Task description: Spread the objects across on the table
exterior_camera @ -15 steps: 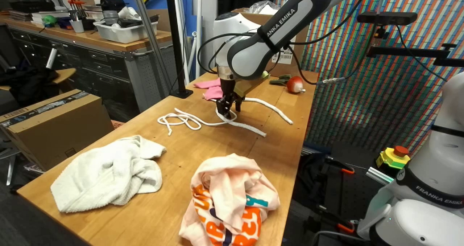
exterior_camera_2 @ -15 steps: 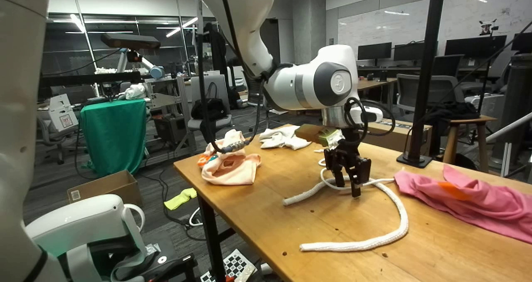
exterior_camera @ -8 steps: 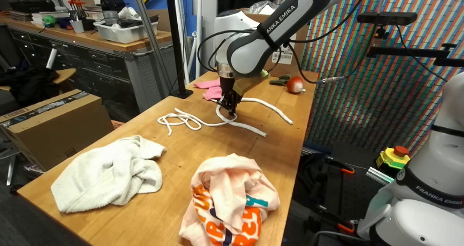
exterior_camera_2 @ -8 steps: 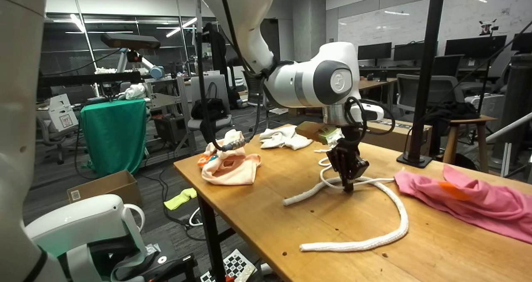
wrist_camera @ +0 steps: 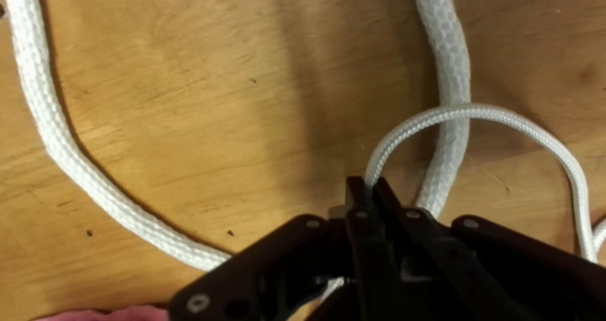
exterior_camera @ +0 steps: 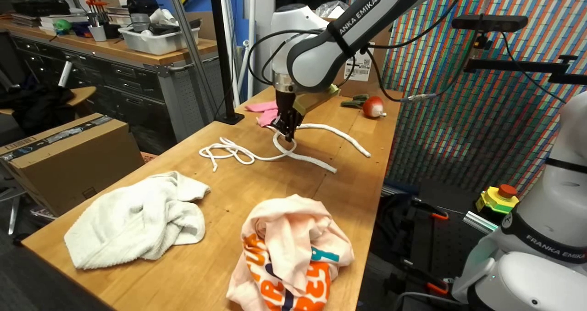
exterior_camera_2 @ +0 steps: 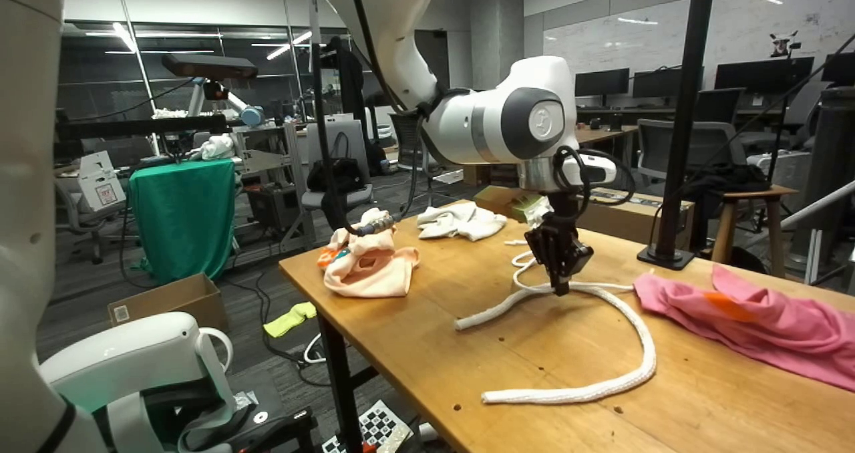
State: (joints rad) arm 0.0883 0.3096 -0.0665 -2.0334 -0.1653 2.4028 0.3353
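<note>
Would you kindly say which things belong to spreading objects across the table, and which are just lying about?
Part of the job: gripper, thin white cord, thick white strip, pink cloth, off-white cloth, peach cloth, red ball, table.

Apparently just lying about: cardboard box, yellow cloth on the floor, checkerboard.

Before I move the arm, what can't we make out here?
Cord: gripped stretch hidden by the gripper, wrist view.
Strip: bend partly hidden by the gripper, wrist view.
Pink cloth: cut off by the right edge, an exterior view.
Peach cloth: cut off by the bottom edge; folds hide some lettering, an exterior view.
Green thing by the ball: too small to identify, an exterior view.
Label: too small to read, an exterior view.
</note>
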